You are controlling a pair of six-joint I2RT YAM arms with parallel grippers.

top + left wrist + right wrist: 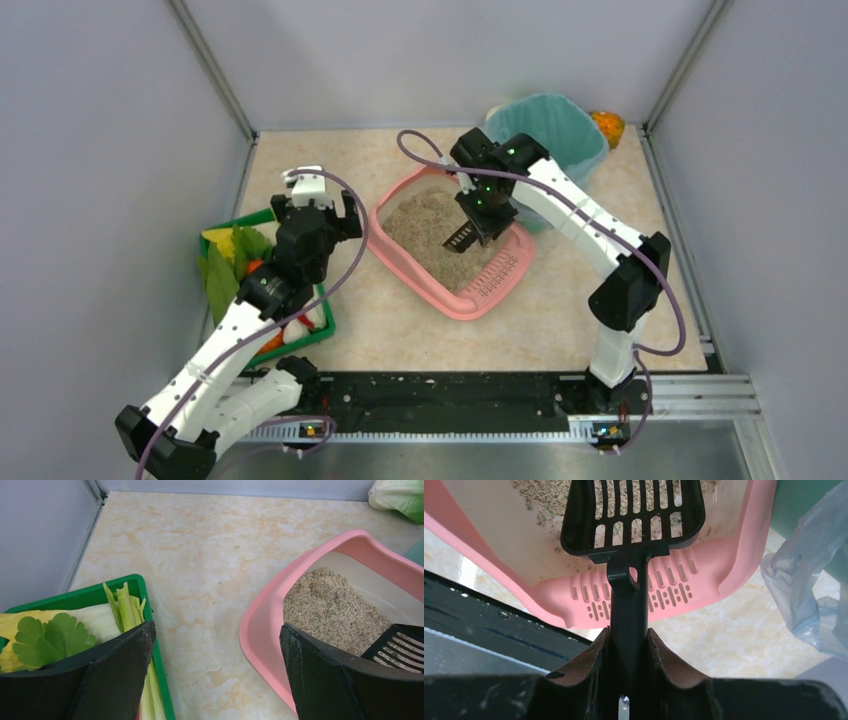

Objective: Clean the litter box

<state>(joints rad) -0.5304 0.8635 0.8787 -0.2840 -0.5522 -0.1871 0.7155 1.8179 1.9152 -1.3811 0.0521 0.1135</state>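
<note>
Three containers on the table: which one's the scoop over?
The pink litter box, centre: the right gripper holds the black slotted scoop over its litter. Not the green tray or teal-lined bin.

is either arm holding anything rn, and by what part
The right gripper holds a black slotted plastic litter scoop by its flat handle, with the jaws closed on the handle below the head. The left gripper is open and holds nothing.
</note>
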